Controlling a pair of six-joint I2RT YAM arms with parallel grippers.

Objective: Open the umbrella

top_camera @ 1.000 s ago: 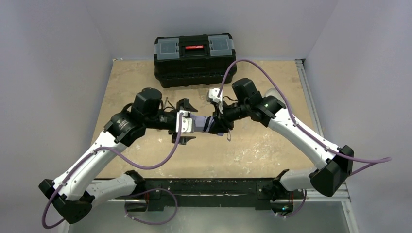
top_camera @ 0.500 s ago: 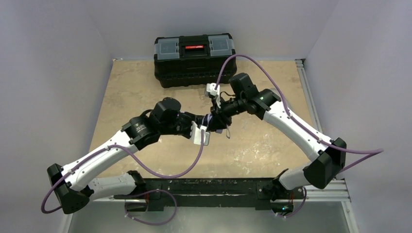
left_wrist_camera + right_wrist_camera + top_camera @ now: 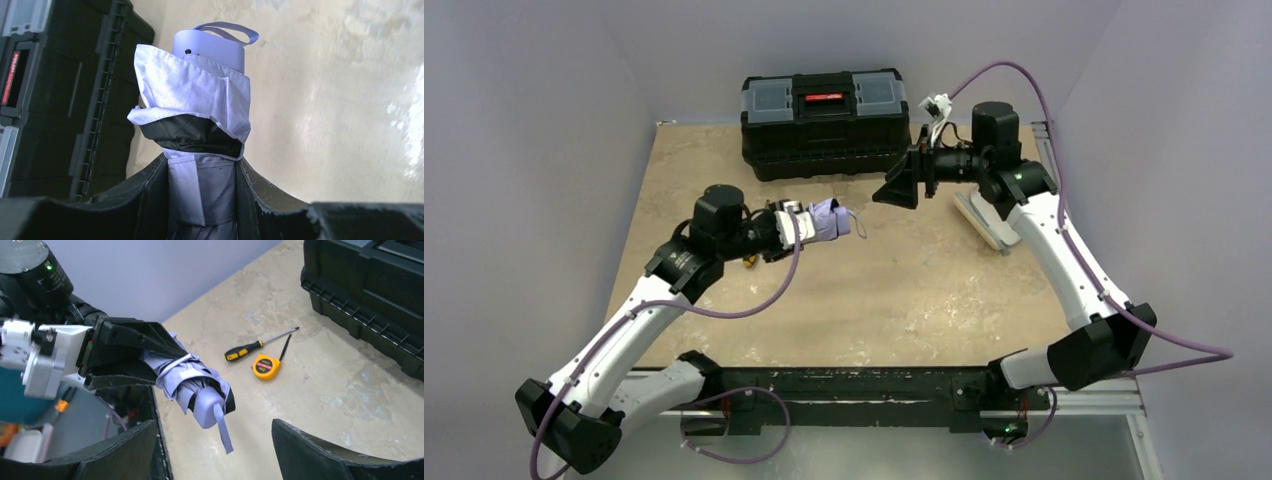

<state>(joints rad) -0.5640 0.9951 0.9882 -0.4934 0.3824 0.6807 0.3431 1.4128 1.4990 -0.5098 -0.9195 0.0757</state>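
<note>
Above the surface (image 3: 924, 300), left of centre, the left fingers (image 3: 147, 202) clamp a folded umbrella (image 3: 826, 219) by its fabric, handle outward. The right fingers (image 3: 320, 455) stand wide apart near the toolbox (image 3: 824, 120), holding nothing. The sleeve (image 3: 982, 222) seems already off, lying at right; the canopy is not yet opened. The toolbox's red label is unreadable.

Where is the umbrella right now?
In the top view the umbrella is left of centre, folded, held in the left hand, in front of the black toolbox.
</note>
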